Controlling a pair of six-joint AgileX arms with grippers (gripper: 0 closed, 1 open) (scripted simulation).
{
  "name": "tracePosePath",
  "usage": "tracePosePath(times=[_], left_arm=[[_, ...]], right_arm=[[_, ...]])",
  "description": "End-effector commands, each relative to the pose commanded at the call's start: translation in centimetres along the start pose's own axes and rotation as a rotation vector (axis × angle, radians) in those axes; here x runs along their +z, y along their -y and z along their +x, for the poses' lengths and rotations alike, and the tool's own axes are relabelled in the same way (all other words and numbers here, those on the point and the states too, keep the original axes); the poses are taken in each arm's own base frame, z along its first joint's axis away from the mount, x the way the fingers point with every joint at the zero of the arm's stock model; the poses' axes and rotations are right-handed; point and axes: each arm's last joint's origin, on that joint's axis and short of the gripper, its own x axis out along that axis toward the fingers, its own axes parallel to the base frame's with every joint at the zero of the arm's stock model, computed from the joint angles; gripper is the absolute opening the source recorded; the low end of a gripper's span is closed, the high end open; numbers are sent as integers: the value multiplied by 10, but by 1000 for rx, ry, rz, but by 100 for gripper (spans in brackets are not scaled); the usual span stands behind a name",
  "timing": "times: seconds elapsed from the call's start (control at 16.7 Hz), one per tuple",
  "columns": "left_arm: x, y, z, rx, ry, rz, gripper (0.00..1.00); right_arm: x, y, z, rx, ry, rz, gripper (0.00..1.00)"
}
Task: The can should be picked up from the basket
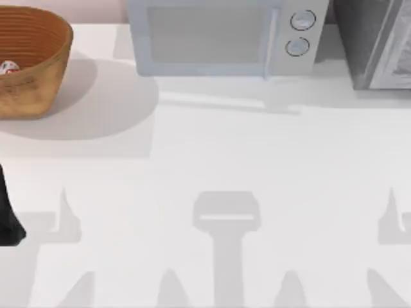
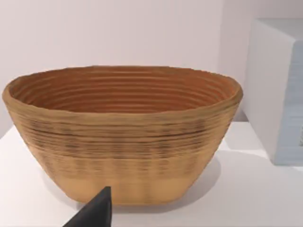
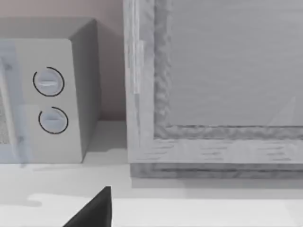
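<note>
No readable text, number or brand is showing anywhere. The can (image 1: 8, 67), lying inside the basket (image 1: 38, 70) at the desk's far left, is showing a white-and-red label, but its markings are too small to make out. The microwave (image 1: 225, 35) is carrying two round dials (image 1: 302, 20) on its front panel, and neither is bearing a legible figure or sign.

White table (image 1: 257, 167) (basket (image 1: 38, 70), microwave (image 1: 225, 38))
</note>
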Motion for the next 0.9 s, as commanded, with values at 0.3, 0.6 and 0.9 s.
tracePosePath(times=[0.3, 0.6, 0.9], left_arm=[[3, -1, 1, 12, -56, -1, 100], [39, -5, 13, 41, -240, 0, 100], [103, -11, 53, 56, -447, 4, 100]], right_arm=[[0, 0, 0, 0, 0, 0, 100], [0, 0, 0, 0, 0, 0, 100], [0, 0, 0, 0, 0, 0, 100]])
